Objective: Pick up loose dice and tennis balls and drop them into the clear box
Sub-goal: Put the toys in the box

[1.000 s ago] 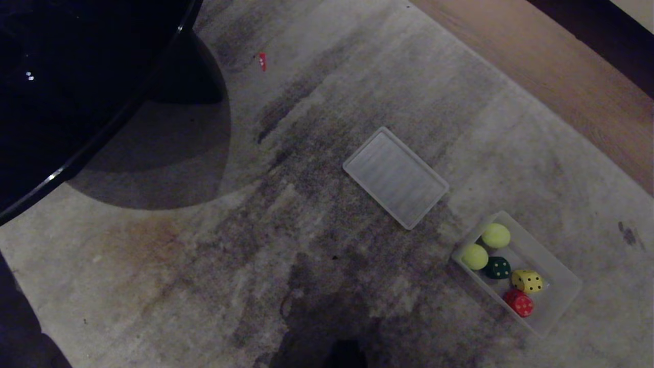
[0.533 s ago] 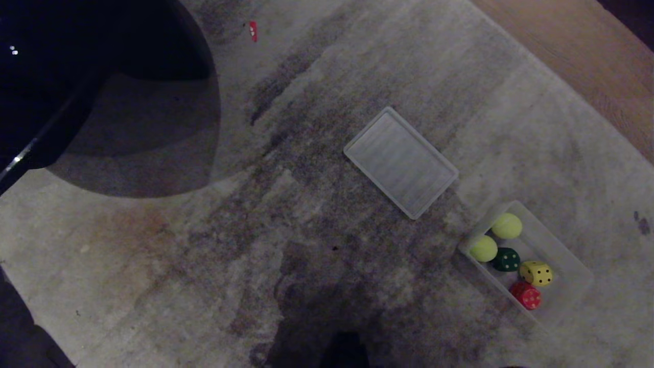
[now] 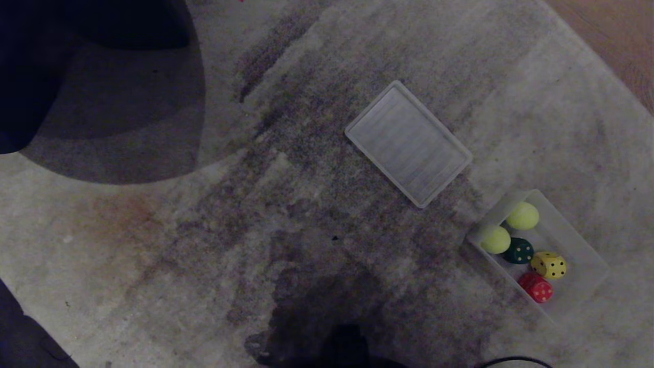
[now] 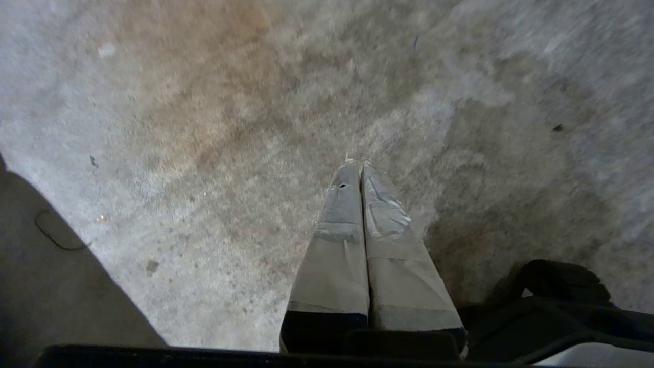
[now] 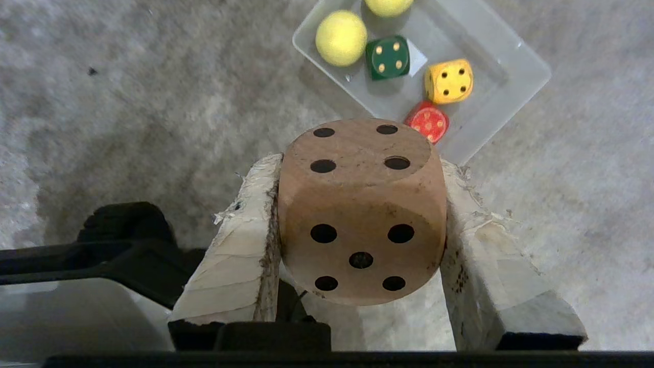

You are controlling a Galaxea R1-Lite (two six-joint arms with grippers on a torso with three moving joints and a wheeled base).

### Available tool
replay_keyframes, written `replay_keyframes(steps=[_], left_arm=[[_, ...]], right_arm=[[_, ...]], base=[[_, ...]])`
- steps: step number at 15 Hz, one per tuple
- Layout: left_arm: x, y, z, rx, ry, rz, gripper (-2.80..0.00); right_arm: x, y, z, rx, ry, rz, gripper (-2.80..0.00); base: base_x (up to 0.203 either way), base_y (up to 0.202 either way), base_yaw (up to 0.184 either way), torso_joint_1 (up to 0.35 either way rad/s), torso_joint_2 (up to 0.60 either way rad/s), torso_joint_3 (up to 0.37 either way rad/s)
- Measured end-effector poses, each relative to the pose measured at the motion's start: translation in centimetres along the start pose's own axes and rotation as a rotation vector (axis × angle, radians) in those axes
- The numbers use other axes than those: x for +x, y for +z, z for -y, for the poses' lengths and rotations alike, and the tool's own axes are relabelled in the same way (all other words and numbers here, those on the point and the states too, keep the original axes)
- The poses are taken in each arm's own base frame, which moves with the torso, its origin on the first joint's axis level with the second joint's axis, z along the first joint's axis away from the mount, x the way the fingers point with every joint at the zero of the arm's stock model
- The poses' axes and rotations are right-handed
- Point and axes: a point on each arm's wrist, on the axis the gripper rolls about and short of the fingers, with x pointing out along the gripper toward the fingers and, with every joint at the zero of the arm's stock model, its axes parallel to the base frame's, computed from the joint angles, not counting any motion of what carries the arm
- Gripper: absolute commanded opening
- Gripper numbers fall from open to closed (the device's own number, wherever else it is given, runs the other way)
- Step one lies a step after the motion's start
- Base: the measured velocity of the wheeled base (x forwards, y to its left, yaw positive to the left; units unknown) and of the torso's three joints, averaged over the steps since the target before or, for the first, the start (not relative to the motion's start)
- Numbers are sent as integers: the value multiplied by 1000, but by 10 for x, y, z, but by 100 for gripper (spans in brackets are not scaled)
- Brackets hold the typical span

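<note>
Five pieces already lie in the clear box (image 3: 587, 255); the whole head view has slid, so only the camera moved. Right gripper (image 5: 360, 225) jaws clamp the beige die (image 5: 360, 214) above the carpet (image 3: 255, 204) near the box, ready for dropping. Left gripper (image 4: 360, 168) jaws are closed, empty.

A pale, mottled rug (image 3: 286, 204) with dark streaks and a rusty patch covers the floor; bare wood floor (image 3: 618, 46) shows at the far right corner. Directly on the rug lie a flat ribbed lid (image 3: 407, 144) and, just beside it toward the right, the clear box (image 3: 587, 255) (both set at a slant). A black cable (image 3: 511, 361) curls at the near edge.
</note>
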Motion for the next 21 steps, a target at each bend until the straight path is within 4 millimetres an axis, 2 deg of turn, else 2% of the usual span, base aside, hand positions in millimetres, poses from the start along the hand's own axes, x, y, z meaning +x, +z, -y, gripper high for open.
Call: replay_keyframes(steps=[6,11,13,15,18,21], left_arm=[[0,0,0,2,-1,-2,-280],[0,0,0,-2,1,-1,-280],[0,0,0,-1,1,-1,-280],[0,0,0,-2,1,-1,-280],[0,0,0,-1,1,-1,-280],[0,0,0,-1,1,-1,-280]], right_arm=[[0,0,0,-2,1,0,-280],[0,1,0,2,-22,-16,-280],[0,8,0,3,-58,-52,-280],[7,31,-1,27,-94,-85,-280],[41,69,-3,65,-155,-176,-280],[101,90,-2,91,-250,-257,-280]], base=[[0,0,0,2,1,-193],[0,0,0,1,2,-24],[0,0,0,0,0,0],[0,0,0,0,0,0],[0,0,0,0,0,0],[0,0,0,0,0,0]])
